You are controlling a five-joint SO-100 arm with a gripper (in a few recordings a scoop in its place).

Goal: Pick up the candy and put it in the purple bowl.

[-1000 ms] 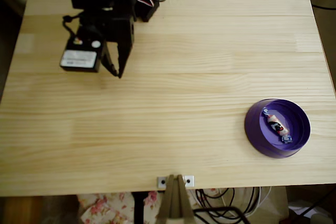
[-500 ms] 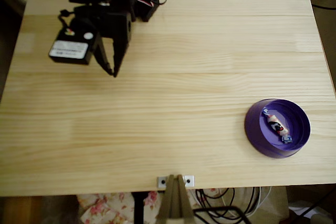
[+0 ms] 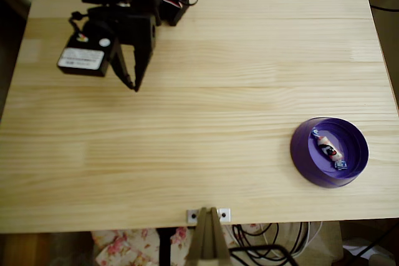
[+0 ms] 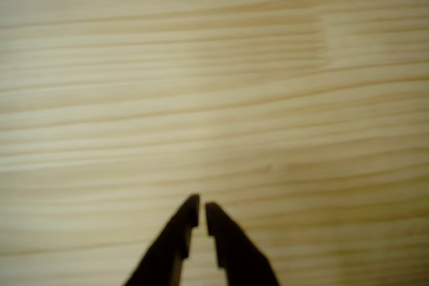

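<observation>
Pale pine table (image 3: 206,110) is seen from overhead; at its near right the purple bowl (image 3: 300,154) is set, with the candy (image 3: 328,149) lying inside on the lilac bottom; well apart, at the far left, the black gripper (image 3: 132,85) is held above bare wood; in the wrist view its fingertips (image 4: 191,211) are nearly together, nothing between them.

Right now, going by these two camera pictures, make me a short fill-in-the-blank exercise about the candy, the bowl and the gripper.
1. The candy lies inside the ____ bowl.
2. The gripper hangs over the wooden table at the picture's upper ____ in the overhead view.
3. Between its fingertips the gripper holds ____.

Missing words: purple; left; nothing
</observation>
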